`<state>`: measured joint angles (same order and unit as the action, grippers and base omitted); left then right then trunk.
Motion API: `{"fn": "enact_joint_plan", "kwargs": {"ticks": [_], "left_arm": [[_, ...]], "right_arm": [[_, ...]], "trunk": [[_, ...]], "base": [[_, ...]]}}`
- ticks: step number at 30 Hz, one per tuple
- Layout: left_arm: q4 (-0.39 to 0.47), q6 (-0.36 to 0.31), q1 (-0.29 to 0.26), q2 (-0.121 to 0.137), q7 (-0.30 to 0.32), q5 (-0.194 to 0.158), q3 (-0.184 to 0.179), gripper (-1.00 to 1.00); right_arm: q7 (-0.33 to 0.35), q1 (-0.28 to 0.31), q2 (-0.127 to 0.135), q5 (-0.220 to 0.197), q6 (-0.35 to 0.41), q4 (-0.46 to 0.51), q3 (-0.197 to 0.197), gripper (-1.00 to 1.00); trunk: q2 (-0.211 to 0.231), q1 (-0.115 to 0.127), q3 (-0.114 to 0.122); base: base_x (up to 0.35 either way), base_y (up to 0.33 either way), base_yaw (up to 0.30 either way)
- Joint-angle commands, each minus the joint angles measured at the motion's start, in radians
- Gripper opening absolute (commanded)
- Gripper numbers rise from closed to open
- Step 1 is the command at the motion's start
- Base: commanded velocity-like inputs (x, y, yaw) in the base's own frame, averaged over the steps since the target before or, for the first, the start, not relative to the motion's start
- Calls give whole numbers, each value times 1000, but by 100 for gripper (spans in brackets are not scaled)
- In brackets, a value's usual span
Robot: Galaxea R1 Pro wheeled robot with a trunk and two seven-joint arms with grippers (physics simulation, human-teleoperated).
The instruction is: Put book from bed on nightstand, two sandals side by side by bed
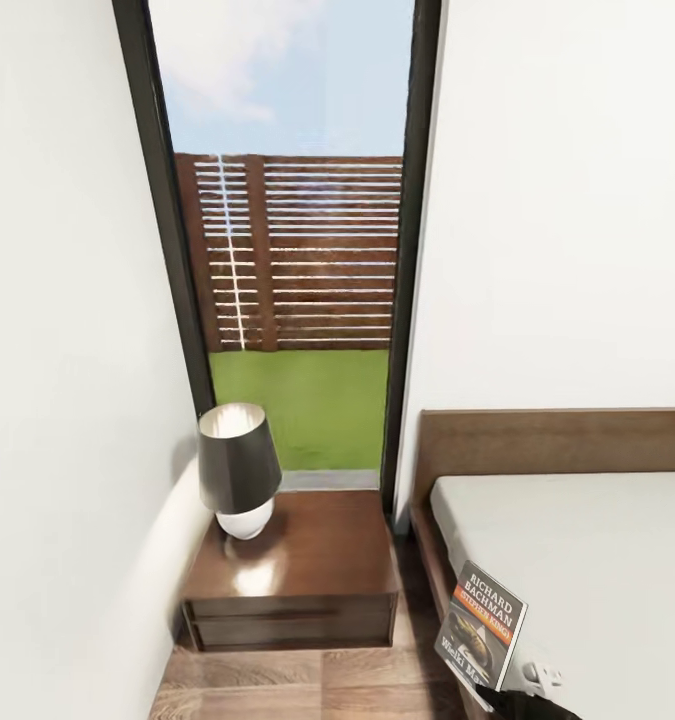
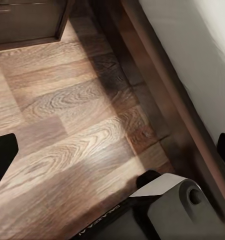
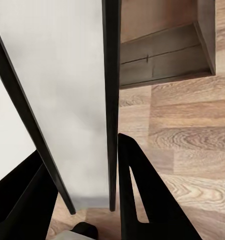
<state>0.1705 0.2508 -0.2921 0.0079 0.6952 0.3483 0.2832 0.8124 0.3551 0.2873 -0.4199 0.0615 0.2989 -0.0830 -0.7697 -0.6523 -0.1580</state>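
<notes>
Gripping book (image 1: 484,634) (claw (image 1: 497,690) cropped)

The nightstand (image 1: 307,565) is dark reddish wood with a glossy, reflective top. The floor (image 2: 67,130) is matt, grained wood plank. The bed (image 1: 577,560) has a smooth matt cloth mattress and dark wood frame. The book (image 1: 482,628) has a printed paper cover.
</notes>
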Motion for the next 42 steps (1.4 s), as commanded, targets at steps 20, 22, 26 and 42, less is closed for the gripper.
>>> {"fn": "enact_joint_plan", "kwargs": {"ticks": [20, 22, 26, 42], "left_arm": [[119, 2, -3, 2, 58, 9, 8, 100], [235, -29, -5, -1, 134, 3, 9, 100], [494, -275, -8, -12, 334, -51, 8, 100], [800, -436, -9, -13, 496, -193, 2, 100]], "right_arm": [[1, 1, 1, -13, 7, 2, -6, -100], [1, 1, 1, -13, 7, 2, -6, -100], [1, 1, 1, -13, 7, 1, -6, -100], [12, 1, 9, -16, 150, 101, -3, -100]], "trunk": [[-1, -1, -2], [-1, -1, -2], [-1, -1, -2], [-1, -1, -2]], "base": [[160, 0, 0], [0, 0, 0], [0, 0, 0], [0, 0, 0]]}}
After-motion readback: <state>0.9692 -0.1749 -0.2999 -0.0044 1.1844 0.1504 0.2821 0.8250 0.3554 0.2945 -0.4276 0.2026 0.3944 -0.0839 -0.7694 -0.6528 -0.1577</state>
